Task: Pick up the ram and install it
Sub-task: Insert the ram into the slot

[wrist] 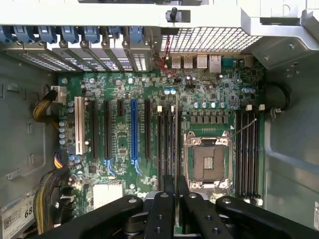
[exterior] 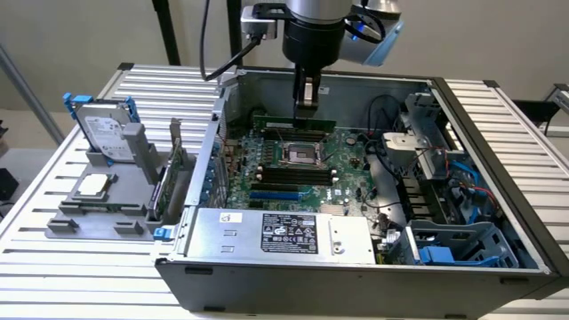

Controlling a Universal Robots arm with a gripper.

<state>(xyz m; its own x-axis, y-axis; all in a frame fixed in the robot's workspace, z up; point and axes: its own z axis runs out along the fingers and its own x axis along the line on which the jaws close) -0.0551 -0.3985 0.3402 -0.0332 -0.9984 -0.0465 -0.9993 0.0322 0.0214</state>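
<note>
Green and thin, the ram (exterior: 294, 123) hangs pinched between the gripper's (exterior: 306, 115) nearly closed fingers above the motherboard (exterior: 351, 167), its long axis parallel to the black memory slots (exterior: 294, 175) beside the CPU socket (exterior: 300, 155).

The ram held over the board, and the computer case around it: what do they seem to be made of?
By its look, the ram is thin circuit board, likely fibreglass laminate, matte: a flat green strip. Around it, the computer case seems sheet metal, grey with a dull sheen: thin folded walls, one perforated.

Silver arm (exterior: 313, 8), blue cap (exterior: 384, 35), black cable (exterior: 206, 40), black hand (exterior: 307, 113)
</note>
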